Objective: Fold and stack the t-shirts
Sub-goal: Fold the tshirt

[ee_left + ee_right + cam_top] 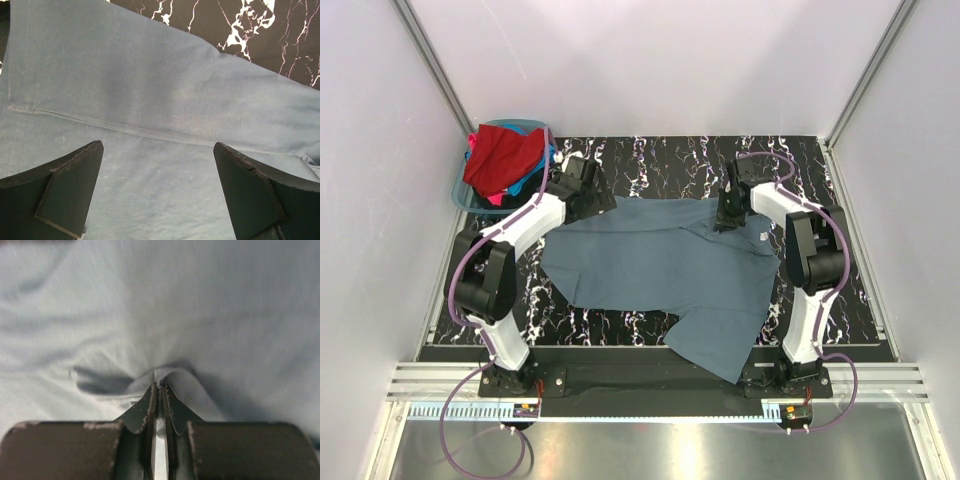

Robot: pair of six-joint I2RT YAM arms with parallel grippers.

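A slate grey-blue t-shirt (660, 265) lies spread over the black marbled table, one part hanging over the near edge. My left gripper (588, 195) is open, its jaws wide apart just above the shirt's far left part; the cloth and a stitched seam (125, 130) fill the left wrist view. My right gripper (728, 215) is shut on a pinched fold of the same shirt (161, 374) in its far right part, in from the edge. A red t-shirt (503, 160), with bright blue and pink cloth under it, sits in the basket.
A teal-blue plastic basket (465, 195) stands at the far left corner of the table. White walls with metal frame posts enclose the table. Bare marbled tabletop (660, 160) shows behind the shirt.
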